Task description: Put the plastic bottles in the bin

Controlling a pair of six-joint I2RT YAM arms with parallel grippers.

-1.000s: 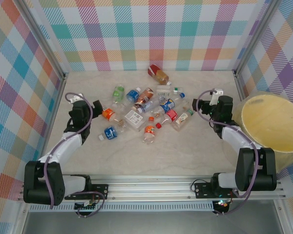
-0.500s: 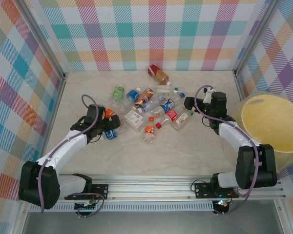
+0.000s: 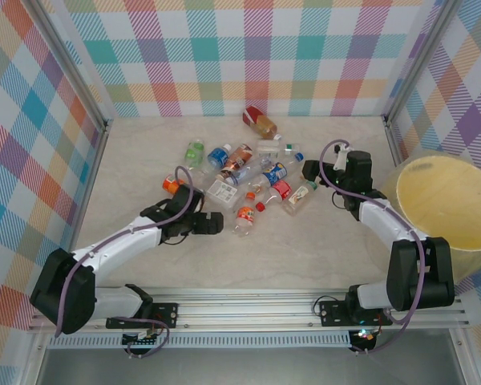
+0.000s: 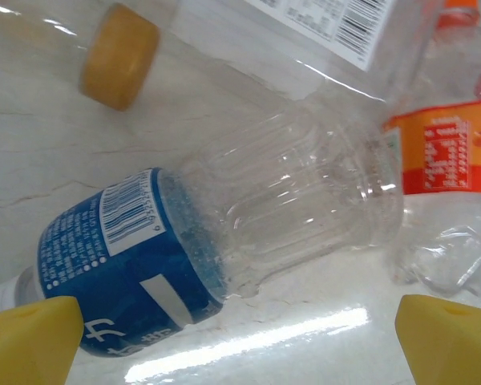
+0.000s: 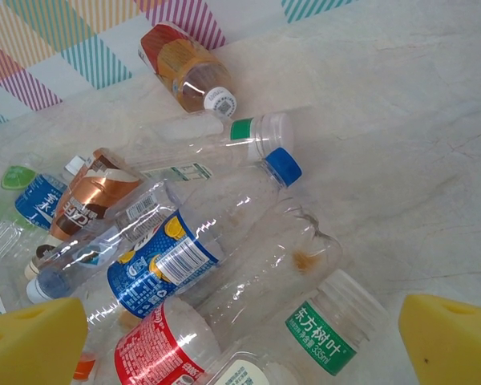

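Note:
Several plastic bottles [image 3: 248, 172] lie in a loose pile mid-table. My left gripper [image 3: 212, 223] hangs open low over a clear bottle with a blue label [image 4: 224, 233] at the pile's near-left edge. The yellow fingertips [image 4: 32, 341] stand either side of it, not touching. An orange-labelled bottle [image 4: 445, 152] lies just right of it. My right gripper [image 3: 310, 170] is open at the pile's right edge, facing a green-labelled bottle [image 5: 329, 333] and a blue-capped one [image 5: 256, 208]. The larger bottle with brown liquid [image 3: 260, 123] lies at the back. The pale-yellow bin [image 3: 449, 204] stands far right.
Checked walls close the table on three sides, with metal posts at the corners. Open tabletop runs between the pile and the near rail [image 3: 248, 309]. The bin sits just beyond the table's right edge, behind my right arm.
My left arm swung from the table's left side rightward and nearer, ending over the blue-labelled bottle. The right gripper shifted slightly left toward the pile, then held still.

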